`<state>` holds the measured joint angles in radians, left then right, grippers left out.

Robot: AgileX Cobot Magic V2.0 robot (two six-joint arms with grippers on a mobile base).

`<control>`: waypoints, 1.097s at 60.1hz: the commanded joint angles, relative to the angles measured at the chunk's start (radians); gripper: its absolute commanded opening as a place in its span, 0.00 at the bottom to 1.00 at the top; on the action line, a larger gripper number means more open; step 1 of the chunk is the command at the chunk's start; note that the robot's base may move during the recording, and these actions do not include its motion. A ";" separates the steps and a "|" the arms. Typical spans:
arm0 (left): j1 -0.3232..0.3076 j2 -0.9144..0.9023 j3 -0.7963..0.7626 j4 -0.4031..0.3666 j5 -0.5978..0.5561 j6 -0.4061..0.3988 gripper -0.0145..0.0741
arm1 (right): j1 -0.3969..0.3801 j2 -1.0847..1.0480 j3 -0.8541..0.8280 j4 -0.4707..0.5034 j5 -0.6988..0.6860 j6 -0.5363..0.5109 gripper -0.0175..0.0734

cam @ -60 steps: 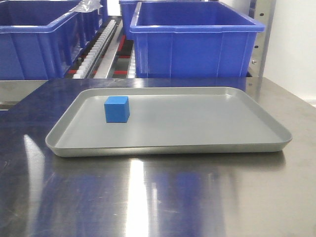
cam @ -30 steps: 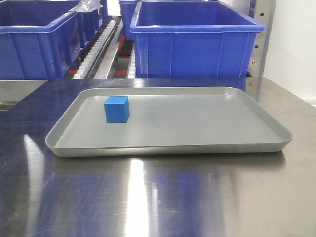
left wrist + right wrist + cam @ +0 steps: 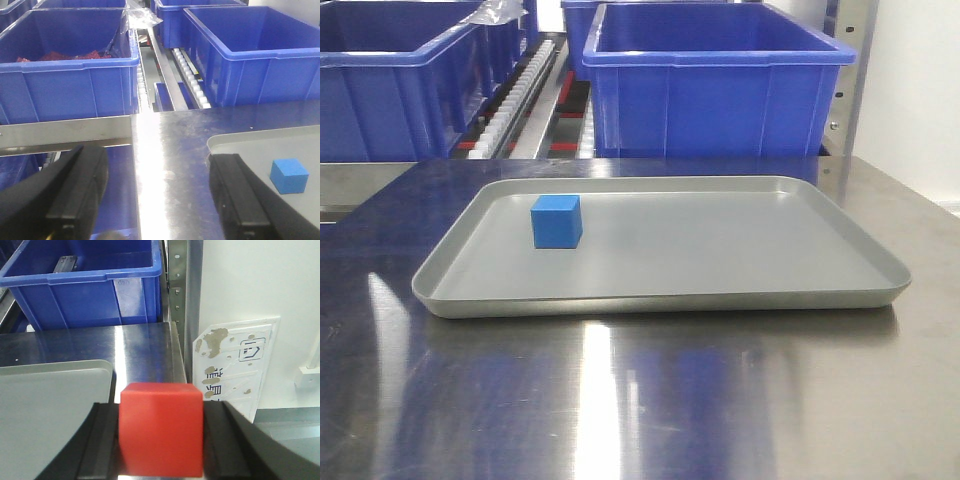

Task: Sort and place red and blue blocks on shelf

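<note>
The blue block [image 3: 557, 221] sits on the left part of the grey tray [image 3: 720, 300]; it also shows in the left wrist view [image 3: 288, 175]. My right gripper [image 3: 161, 440] is shut on the red block [image 3: 161, 427], held above the steel tabletop near the tray's right edge [image 3: 50, 390]. My left gripper [image 3: 157, 200] is open and empty, high over the tabletop left of the tray. The shelf with white rollers [image 3: 510, 100] runs behind the table; its rollers also show in the left wrist view [image 3: 192, 82]. Neither gripper shows in the front view.
Large blue bins stand on the shelf at back left [image 3: 390, 90] and back right [image 3: 710, 90]. A perforated steel upright [image 3: 176, 285] stands at the table's right rear. A white wall with a sticker [image 3: 240, 360] lies right of the table.
</note>
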<state>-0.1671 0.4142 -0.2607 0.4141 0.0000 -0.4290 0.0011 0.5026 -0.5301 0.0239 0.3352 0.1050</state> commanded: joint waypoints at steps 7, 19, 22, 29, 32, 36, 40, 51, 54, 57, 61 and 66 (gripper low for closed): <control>0.001 0.004 -0.030 0.001 -0.075 -0.003 0.27 | -0.007 0.001 -0.026 -0.010 -0.093 -0.002 0.26; 0.001 0.004 -0.030 0.001 -0.093 -0.003 0.34 | -0.007 0.001 -0.026 -0.010 -0.093 -0.002 0.26; 0.001 0.004 -0.030 0.001 -0.106 -0.003 0.42 | -0.007 0.001 -0.026 -0.010 -0.093 -0.002 0.26; 0.001 0.004 -0.030 0.001 -0.139 -0.003 0.68 | -0.007 0.001 -0.026 -0.010 -0.093 -0.002 0.26; 0.001 0.004 -0.030 0.001 -0.139 -0.003 0.75 | -0.007 0.001 -0.026 -0.010 -0.093 -0.002 0.26; 0.001 0.004 -0.030 0.001 -0.133 -0.003 0.76 | -0.007 0.001 -0.026 -0.010 -0.093 -0.002 0.26; 0.001 0.004 -0.030 0.001 -0.134 -0.003 0.74 | -0.007 0.001 -0.026 -0.010 -0.093 -0.002 0.26; 0.001 0.004 -0.030 0.013 -0.105 -0.003 0.25 | -0.007 0.001 -0.026 -0.010 -0.093 -0.002 0.26; 0.001 0.004 -0.030 0.011 -0.090 -0.003 0.29 | -0.007 0.001 -0.026 -0.010 -0.093 -0.002 0.26; 0.001 0.004 -0.030 0.011 -0.077 -0.003 0.27 | -0.007 0.001 -0.026 -0.010 -0.093 -0.002 0.26; 0.001 0.004 -0.030 0.011 -0.077 -0.003 0.27 | -0.007 0.001 -0.026 -0.010 -0.093 -0.002 0.26; 0.001 0.004 -0.030 0.009 -0.092 -0.003 0.27 | -0.007 0.001 -0.026 -0.010 -0.093 -0.002 0.26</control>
<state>-0.1671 0.4142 -0.2607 0.4266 -0.0084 -0.4290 0.0011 0.5026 -0.5301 0.0239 0.3352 0.1050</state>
